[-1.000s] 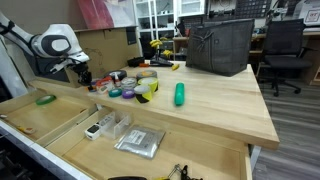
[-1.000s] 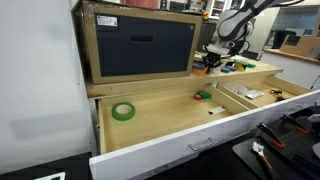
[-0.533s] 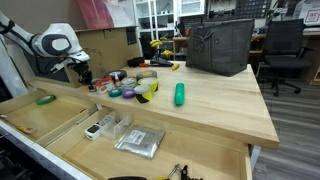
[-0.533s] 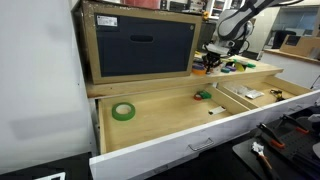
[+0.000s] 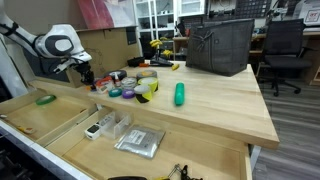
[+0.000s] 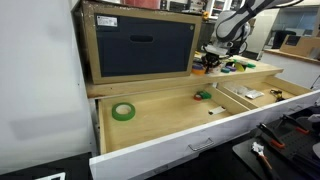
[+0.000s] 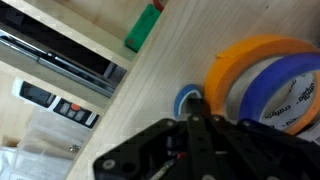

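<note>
My gripper (image 7: 203, 112) is shut, its fingers pressed together with nothing visible between them. In the wrist view its tips sit right at a small blue tape roll (image 7: 184, 98), beside a wide orange tape roll (image 7: 248, 58) and a larger blue roll (image 7: 292, 92). In both exterior views the gripper (image 5: 82, 72) (image 6: 210, 58) hangs low over the wooden benchtop (image 5: 215, 105), at the end of a cluster of tape rolls (image 5: 132, 86). Whether the tips touch the small blue roll cannot be told.
A green cylinder (image 5: 180, 94) lies on the bench, with a dark mesh basket (image 5: 220, 45) behind it. The open drawer (image 5: 60, 120) below holds a remote (image 5: 98, 128) and a plastic bag (image 5: 138, 142). Another drawer holds a green object and a green tape roll (image 6: 123, 111).
</note>
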Robot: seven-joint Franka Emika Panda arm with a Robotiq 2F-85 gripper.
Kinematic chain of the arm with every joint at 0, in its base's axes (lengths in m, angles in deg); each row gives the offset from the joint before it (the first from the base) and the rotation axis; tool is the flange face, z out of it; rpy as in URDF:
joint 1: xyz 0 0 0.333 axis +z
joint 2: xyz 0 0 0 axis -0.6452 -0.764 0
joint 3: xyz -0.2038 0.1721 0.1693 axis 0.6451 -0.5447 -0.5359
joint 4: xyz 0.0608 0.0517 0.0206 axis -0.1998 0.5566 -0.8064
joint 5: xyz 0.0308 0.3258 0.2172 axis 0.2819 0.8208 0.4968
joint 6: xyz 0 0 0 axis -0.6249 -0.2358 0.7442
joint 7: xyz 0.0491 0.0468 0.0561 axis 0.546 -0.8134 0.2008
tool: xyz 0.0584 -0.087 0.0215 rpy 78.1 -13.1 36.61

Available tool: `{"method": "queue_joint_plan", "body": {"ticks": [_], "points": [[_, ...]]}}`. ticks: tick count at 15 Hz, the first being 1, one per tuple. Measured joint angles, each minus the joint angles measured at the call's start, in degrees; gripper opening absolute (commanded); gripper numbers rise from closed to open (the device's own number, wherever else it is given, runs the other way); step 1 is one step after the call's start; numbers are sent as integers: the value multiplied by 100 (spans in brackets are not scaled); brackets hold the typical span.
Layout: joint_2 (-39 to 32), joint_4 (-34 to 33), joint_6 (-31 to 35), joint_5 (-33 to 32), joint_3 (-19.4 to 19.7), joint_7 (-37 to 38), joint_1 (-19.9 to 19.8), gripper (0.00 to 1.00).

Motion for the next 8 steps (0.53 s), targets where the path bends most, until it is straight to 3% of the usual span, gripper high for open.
{"method": "queue_joint_plan", "body": {"ticks": [8], "points": [[-140,-201,0,-93,24,54,212,0]]}}
